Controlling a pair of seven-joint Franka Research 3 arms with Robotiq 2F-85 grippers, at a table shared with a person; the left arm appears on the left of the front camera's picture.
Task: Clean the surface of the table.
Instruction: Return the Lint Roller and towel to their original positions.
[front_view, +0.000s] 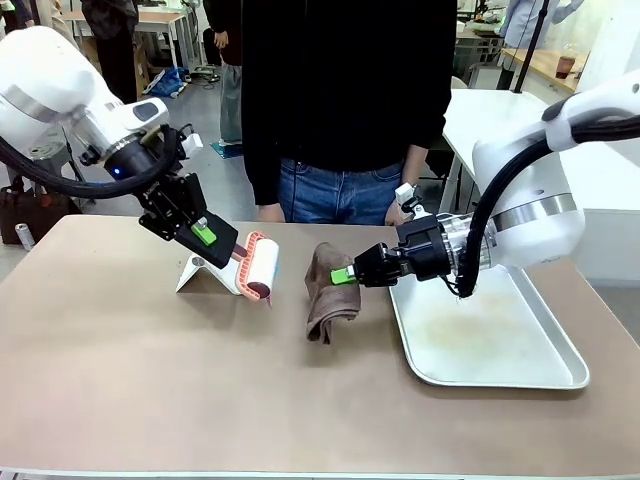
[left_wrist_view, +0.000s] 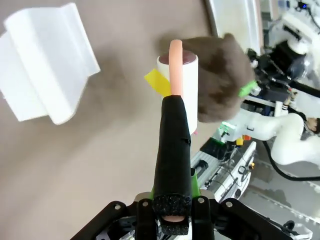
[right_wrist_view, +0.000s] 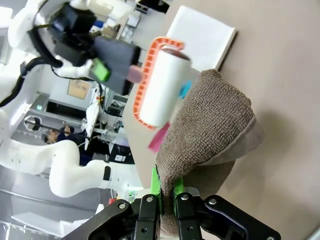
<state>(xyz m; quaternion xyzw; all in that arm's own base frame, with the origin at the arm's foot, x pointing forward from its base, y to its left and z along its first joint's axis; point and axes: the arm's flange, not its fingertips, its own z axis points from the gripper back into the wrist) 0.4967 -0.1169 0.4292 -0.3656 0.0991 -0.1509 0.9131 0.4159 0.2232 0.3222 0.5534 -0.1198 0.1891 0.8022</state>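
The taupe table (front_view: 150, 380) spans the front view. My left gripper (front_view: 205, 233) is shut on the black handle (left_wrist_view: 172, 150) of a lint roller (front_view: 260, 265), whose white roll in an orange frame hangs just above the tabletop, left of centre. My right gripper (front_view: 345, 274) is shut on a brown cloth (front_view: 330, 300), which droops in a bunch above the table beside the roller. In the right wrist view the cloth (right_wrist_view: 210, 130) rises from between the fingers of the gripper (right_wrist_view: 166, 200), with the roller (right_wrist_view: 160, 90) close behind it.
A white folded stand (front_view: 197, 272) sits on the table under the left gripper. A shiny metal tray (front_view: 500, 345) lies at the right, below the right arm. A person in a dark top (front_view: 345, 90) stands at the far edge.
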